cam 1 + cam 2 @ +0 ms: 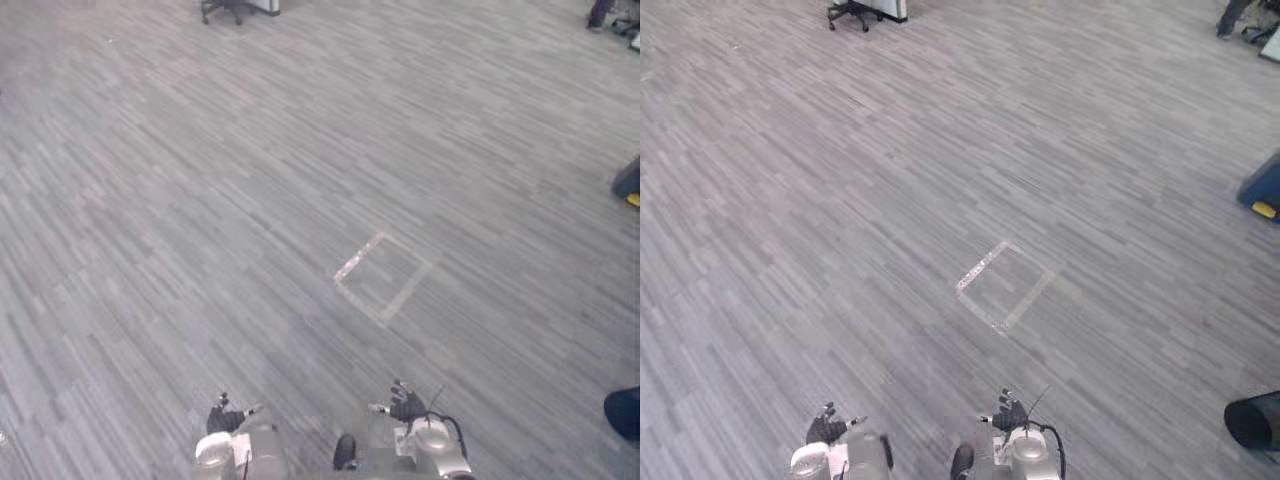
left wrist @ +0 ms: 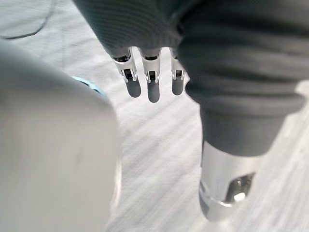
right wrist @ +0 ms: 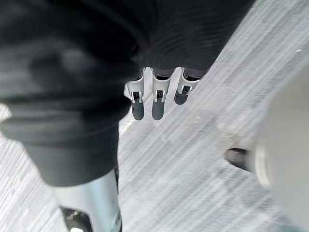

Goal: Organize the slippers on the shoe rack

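**Both robot hands empty over bare carpet**

The left robot hand (image 2: 153,90) hangs with its fingers (image 2: 133,86) straight and relaxed, thumb (image 2: 227,193) off to the side, holding nothing. The right robot hand (image 3: 155,105) is the same: fingers loose and spread a bit, nothing in them, just grey striped carpet (image 1: 180,220) past the tips.

From the head camera it's mostly that carpet. There's 1 pale taped square (image 1: 383,278) on the floor at about 4 o'clock from the middle of the view. An office chair (image 1: 222,9) sits way off at 11 o'clock by the top edge. At 3 o'clock on the right edge there's a dark blue thing with a yellow bit (image 1: 1262,192), and another dark rounded shape (image 1: 1252,422) at about 4 o'clock. Can't make out what either is.

Where the slippers or the shoe rack are, I can't tell from these views.
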{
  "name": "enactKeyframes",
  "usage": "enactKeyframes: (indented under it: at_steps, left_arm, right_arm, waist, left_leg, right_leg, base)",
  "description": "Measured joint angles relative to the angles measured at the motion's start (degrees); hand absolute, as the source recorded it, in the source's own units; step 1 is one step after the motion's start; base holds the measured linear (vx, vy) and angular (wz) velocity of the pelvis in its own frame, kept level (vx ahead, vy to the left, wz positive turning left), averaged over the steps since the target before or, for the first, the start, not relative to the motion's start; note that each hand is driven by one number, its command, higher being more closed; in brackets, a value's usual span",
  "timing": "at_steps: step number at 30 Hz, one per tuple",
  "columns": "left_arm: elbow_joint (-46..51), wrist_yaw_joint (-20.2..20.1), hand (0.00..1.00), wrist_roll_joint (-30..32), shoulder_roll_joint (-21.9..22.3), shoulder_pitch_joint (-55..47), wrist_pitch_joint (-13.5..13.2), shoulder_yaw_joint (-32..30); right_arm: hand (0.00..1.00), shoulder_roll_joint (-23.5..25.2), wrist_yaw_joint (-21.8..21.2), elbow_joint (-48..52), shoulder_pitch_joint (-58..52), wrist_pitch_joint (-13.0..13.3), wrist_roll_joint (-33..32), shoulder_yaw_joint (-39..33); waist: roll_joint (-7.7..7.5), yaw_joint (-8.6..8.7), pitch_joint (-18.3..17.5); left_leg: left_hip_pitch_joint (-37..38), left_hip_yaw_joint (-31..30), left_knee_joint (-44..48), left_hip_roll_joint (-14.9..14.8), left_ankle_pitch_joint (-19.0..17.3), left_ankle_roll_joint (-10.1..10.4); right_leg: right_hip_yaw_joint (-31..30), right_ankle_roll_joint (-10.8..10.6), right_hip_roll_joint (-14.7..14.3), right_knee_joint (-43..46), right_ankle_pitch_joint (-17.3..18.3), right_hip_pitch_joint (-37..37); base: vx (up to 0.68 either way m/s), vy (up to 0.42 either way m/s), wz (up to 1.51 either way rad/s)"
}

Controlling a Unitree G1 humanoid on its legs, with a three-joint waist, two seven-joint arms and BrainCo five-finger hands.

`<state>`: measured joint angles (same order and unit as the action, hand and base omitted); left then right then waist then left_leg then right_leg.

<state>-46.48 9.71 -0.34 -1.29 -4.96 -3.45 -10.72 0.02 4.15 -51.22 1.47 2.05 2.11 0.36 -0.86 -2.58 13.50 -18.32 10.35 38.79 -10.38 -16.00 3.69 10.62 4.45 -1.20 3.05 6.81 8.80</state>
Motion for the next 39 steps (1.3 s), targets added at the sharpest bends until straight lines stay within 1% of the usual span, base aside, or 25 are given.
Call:
enactKeyframes:
  at_steps: [2, 3, 4, 6, 7, 9, 10, 11, 12, 13, 15, 17, 19, 20, 21, 22, 23, 25, 26, 27, 30, 32, 35, 38, 39]
  left_arm:
    - [0.4, 0.1, 0.0, 0.0, 0.1, 0.2, -0.1, 0.2]
    - [0.0, 0.1, 0.0, -0.2, 0.4, 0.1, -0.1, 0.7]
    - [-0.3, 0.1, 0.0, -0.6, 0.6, -0.1, -0.1, 0.7]
    - [-0.3, 0.1, 0.0, -0.9, -0.1, 0.0, 0.1, 0.7]
    - [-0.4, 0.0, 0.0, -0.9, -0.2, 0.0, 0.1, 0.8]
    - [-1.2, 0.1, 0.0, -1.1, -1.1, 0.3, 0.2, 1.4]
    - [-1.8, 0.1, 0.0, -1.1, -1.8, 0.5, 0.6, 1.9]
    - [-2.7, 0.1, 0.0, -1.0, -2.4, 0.3, 1.1, 3.2]
    - [-2.8, 0.1, 0.0, -1.0, -2.6, -0.2, 1.3, 3.9]
    - [-2.8, 0.1, 0.0, -1.0, -2.6, -0.4, 1.3, 4.1]
    - [-2.7, 0.1, 0.0, -1.0, -2.3, 0.0, 1.3, 4.3]
    - [-2.7, 0.1, 0.0, -1.0, -2.1, 0.3, 1.4, 5.2]
    - [-2.7, 0.1, 0.0, -1.0, -1.8, 0.4, 1.3, 5.4]
    - [-2.7, 0.1, 0.0, -1.0, -1.9, 0.3, 1.3, 5.7]
    - [-2.6, 0.1, 0.0, -1.0, -2.0, -0.3, 1.3, 5.7]
    - [-2.9, 0.1, 0.0, -0.9, -1.7, -0.2, 1.3, 5.6]
    - [-2.9, 0.0, 0.0, -0.9, -1.1, -0.4, 1.3, 5.7]
    - [-2.9, 0.0, 0.0, -0.8, -0.2, 0.0, 1.0, 6.9]
    - [-3.2, -0.1, 0.0, -0.6, -0.2, 0.6, 1.0, 7.4]
    - [-3.8, -0.3, 0.0, -0.1, 0.1, 0.8, 1.2, 7.5]
    - [-3.5, -1.3, 0.0, 0.3, 0.6, 0.8, 1.2, 7.8]
    - [-2.3, -1.2, 0.0, 0.3, -0.1, 1.0, 1.1, 7.6]
    - [-1.1, -1.1, 0.0, 0.3, -0.2, 1.0, 0.9, 7.2]
    - [-0.9, -1.0, 0.0, 0.3, -0.1, 0.8, 0.7, 7.2]
    - [-1.3, -1.0, 0.0, 0.2, 0.1, 0.5, 0.6, 7.2]
  right_arm:
    - [0.0, -0.3, 0.3, 0.0, -0.1, 0.1, 0.0, -0.1]
    - [0.0, -0.8, 0.5, -0.1, -0.5, 0.2, 0.1, -0.1]
    - [0.0, -1.0, 0.6, -1.4, -0.5, 0.2, 0.1, 0.0]
    - [0.0, 0.3, 0.4, -2.2, -1.4, 0.0, 0.2, 0.3]
    - [0.0, 0.5, 0.4, -2.2, -1.6, 0.1, 0.2, 0.4]
    - [0.0, 0.8, 0.3, -2.0, -2.1, 0.1, 0.3, 0.4]
    - [0.0, 1.0, 0.3, -2.1, -1.8, 0.1, 0.4, 0.3]
    - [0.0, 1.1, 0.2, -2.1, -1.4, 0.1, 0.4, 0.4]
    - [0.0, 1.1, 0.2, -2.1, -1.5, 0.2, 0.4, 0.5]
    - [0.0, 1.2, 0.1, -2.1, -1.4, 0.3, 0.4, 0.6]
    - [0.0, 1.0, 0.1, -1.9, -0.5, 0.3, 0.4, 0.5]
    - [0.0, 0.5, 0.1, -1.6, 1.0, 0.3, 0.4, 0.5]
    - [0.0, 0.1, 0.3, -1.5, 1.8, 0.2, 0.5, 0.5]
    - [0.0, 0.0, 0.3, -1.4, 1.5, 0.2, 0.6, 0.5]
    - [0.0, 0.0, 0.3, -1.5, 1.1, 0.2, 0.8, 0.5]
    - [0.0, -0.6, 0.3, -1.4, 0.8, 0.2, 0.9, 0.5]
    - [0.0, -1.1, 0.3, -1.4, 0.9, 0.2, 1.7, 0.4]
    - [0.0, -1.4, 0.2, -1.4, 0.9, 0.2, 2.0, 0.3]
    - [0.0, -1.6, 0.2, -1.4, 0.9, 0.2, 2.0, 0.4]
    - [0.0, -1.6, 0.2, -1.5, 0.7, 0.0, 1.9, 0.5]
    - [0.0, -1.2, 0.3, -1.6, -0.1, -0.4, 1.9, 0.5]
    - [0.0, -1.2, 0.5, -1.7, 0.0, -0.4, 1.7, 0.6]
    - [0.0, -1.1, 0.5, -1.6, 0.4, -0.5, 1.7, 0.4]
    - [0.0, -1.1, 0.9, -1.5, 0.7, -0.5, 1.7, 0.4]
    - [0.0, -1.4, 1.0, -1.5, 0.4, -0.5, 1.8, 0.4]
  waist:
    - [-0.53, -0.69, 0.4]
    - [0.97, -0.68, -0.1]
    - [1.23, -0.79, -0.5]
    - [-0.5, -0.33, -1.3]
    - [-0.65, -0.31, -1.4]
    - [-2.28, -0.27, -0.7]
    - [-2.55, -0.17, 0.1]
    - [-1.9, 0.05, 0.4]
    - [-1.61, 0.55, -0.1]
    - [-1.41, 0.67, -0.4]
    - [-1.11, 1.38, -0.4]
    - [-0.09, 2.11, 0.2]
    - [-0.14, 2.26, 0.6]
    - [-0.58, 2.4, 0.6]
    - [-1.58, 2.48, 0.1]
    - [-1.39, 2.79, -0.2]
    - [0.27, 2.59, -1.0]
    - [2.93, 2.67, -2.3]
    - [3.82, 2.76, -2.1]
    - [4.49, 2.73, -2.0]
    - [3.82, 2.35, -1.2]
    - [2.71, 2.16, -0.9]
    - [2.39, 1.35, -0.1]
    - [2.5, 0.15, 0.6]
    - [2.95, 0.14, 0.5]
  left_leg:
    - [-0.1, -5.1, -18.4, 4.2, 5.8, 1.3]
    - [0.0, -7.3, -25.0, 4.0, 10.6, 2.8]
    - [0.9, -7.4, -23.4, 4.1, 16.9, 2.5]
    - [0.1, -5.8, -18.9, 5.1, 13.5, -0.1]
    - [0.8, -4.6, -17.5, 5.0, 10.9, -1.2]
    - [5.9, -1.6, -18.4, 6.2, 7.8, -2.5]
    - [9.6, -0.6, -19.0, 6.8, 6.1, -2.9]
    - [14.5, 0.4, -20.3, 7.0, 4.4, -3.2]
    - [18.4, 1.3, -22.3, 6.9, 3.9, -3.4]
    - [20.8, 2.0, -24.4, 6.7, 3.9, -3.4]
    - [25.3, 3.3, -27.8, 5.9, 3.5, -3.5]
    - [28.4, 5.2, -30.8, 4.8, 3.4, -3.4]
    - [32.6, 8.5, -34.1, 5.1, 3.2, -2.9]
    - [34.1, 8.9, -34.6, 5.8, 2.6, -1.4]
    - [37.4, 9.4, -34.6, 7.1, 0.9, 1.2]
    - [39.2, 9.3, -34.6, 6.9, -0.1, 2.1]
    - [39.6, 9.3, -32.9, 5.0, -0.3, 2.4]
    - [34.4, 7.6, -19.8, 0.2, 0.0, 2.8]
    - [31.5, 6.1, -11.1, -2.5, 1.9, 4.1]
    - [27.9, 4.3, -0.3, -5.1, 5.6, 4.0]
    - [20.2, 4.7, 22.6, -9.6, 3.7, 4.3]
    - [13.4, 5.7, 21.7, -8.8, 0.3, 2.8]
    - [9.2, 1.2, 6.7, -4.0, -2.4, 2.2]
    - [8.1, -17.6, -15.0, 4.6, -0.7, 2.6]
    - [8.3, -21.8, -19.4, 5.3, 0.8, 3.2]
  right_leg:
    - [-3.0, -2.3, 2.1, -1.3, 2.5, 3.4]
    - [-4.6, -3.8, 1.7, -2.1, 4.1, 5.1]
    - [-6.6, -4.6, 2.2, -2.0, 5.7, 6.9]
    - [-8.3, -4.0, 4.3, 4.1, 6.7, 4.7]
    - [-8.7, -4.2, 5.1, 13.1, 6.7, 0.6]
    - [-7.7, -9.4, 8.7, 31.8, 4.1, -6.4]
    - [-6.2, -10.4, 10.9, 40.7, 2.1, -8.9]
    - [-0.5, -8.1, 14.3, 48.6, 3.5, -11.0]
    - [4.6, -5.6, 16.1, 50.8, 5.1, -12.3]
    - [7.8, -4.8, 16.4, 50.4, 6.5, -13.8]
    - [12.3, -4.9, 14.7, 43.4, 9.1, -19.3]
    - [16.7, -4.8, 11.9, 29.7, 7.5, -23.5]
    - [21.9, -4.7, 9.0, 9.8, -1.2, -25.1]
    - [22.3, -4.4, 8.7, 6.4, -3.4, -25.6]
    - [21.6, -3.2, 8.7, 4.6, -4.6, -25.3]
    - [19.3, 1.3, 8.2, 6.1, -10.5, -25.2]
    - [18.6, 2.3, 7.9, 10.2, -11.4, -26.2]
    - [19.4, 3.6, 4.9, 12.3, -6.9, -25.7]
    - [19.4, 4.2, 3.1, 12.0, -5.7, -24.2]
    - [18.6, 5.2, 1.1, 11.0, -4.7, -21.5]
    - [13.7, 5.6, -2.9, 7.5, -1.5, -12.2]
    - [7.9, 4.8, -3.8, 4.8, -1.2, -7.1]
    - [0.9, 4.1, -3.6, 3.7, -1.6, -4.5]
    - [-9.5, 1.5, -2.2, 3.6, -0.1, -2.6]
    - [-11.7, 0.2, -2.5, 3.8, 0.8, -2.7]
  base:
    - [0.55, 0.206, -0.97]
    - [0.55, 0.283, -0.93]
    - [0.67, 0.356, -0.81]
    - [0.55, 0.284, -0.57]
    - [0.5, 0.271, -0.49]
    - [0.47, 0.261, -0.52]
    - [0.47, 0.231, -0.54]
    - [0.57, 0.253, -0.47]
    - [0.47, 0.185, -0.39]
    - [0.56, 0.126, -0.23]
    - [0.48, 0.042, -0.17]
    - [0.46, -0.018, -0.27]
    - [0.59, -0.054, -0.26]
    - [0.56, -0.094, -0.12]
    - [0.59, -0.12, -0.06]
    - [0.72, -0.156, -0.08]
    - [0.75, -0.187, -0.12]
    - [0.63, -0.204, -0.16]
    - [0.61, -0.19, -0.36]
    - [0.71, -0.181, -0.57]
    - [0.52, -0.068, -0.74]
    - [0.55, 0.054, -1.36]
    - [0.34, 0.144, -1.31]
    - [0.29, 0.33, -1.72]
    - [0.23, 0.381, -1.66]
